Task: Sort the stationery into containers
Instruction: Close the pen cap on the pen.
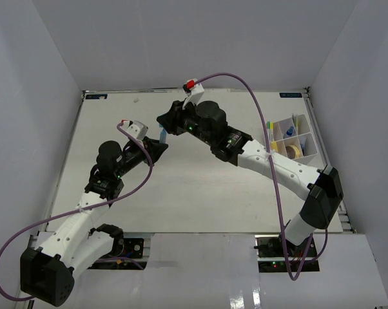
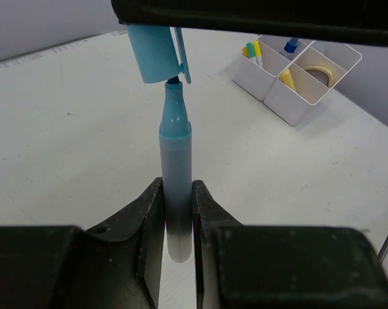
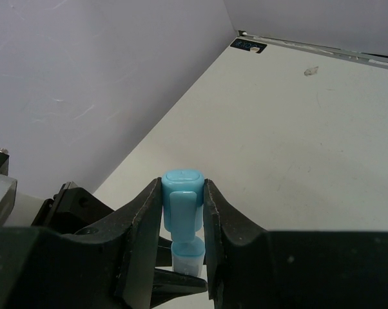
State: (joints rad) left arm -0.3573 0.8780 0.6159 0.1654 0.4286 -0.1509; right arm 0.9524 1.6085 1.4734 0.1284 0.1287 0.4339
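Observation:
A light-blue marker (image 2: 175, 161) stands upright between my left gripper's (image 2: 178, 193) jaws, which are shut on its lower barrel. Its matching clip cap (image 2: 154, 51) hangs just over the nib, with the marker's shoulder still showing below it. My right gripper (image 3: 183, 193) is shut on that cap (image 3: 181, 183), and the marker's barrel (image 3: 186, 257) shows beneath it. From above, both grippers meet at the marker (image 1: 163, 136) over the table's middle left. The white divided container (image 1: 291, 136) stands at the far right, apart from both grippers.
The container (image 2: 291, 106) holds yellow and teal-capped pens (image 2: 253, 51), a small blue bottle (image 2: 289, 46), a yellow tube (image 2: 287, 78) and a tan loop (image 2: 320, 71). Grey walls close in the table on three sides. A small scrap (image 3: 310, 71) lies near the far edge.

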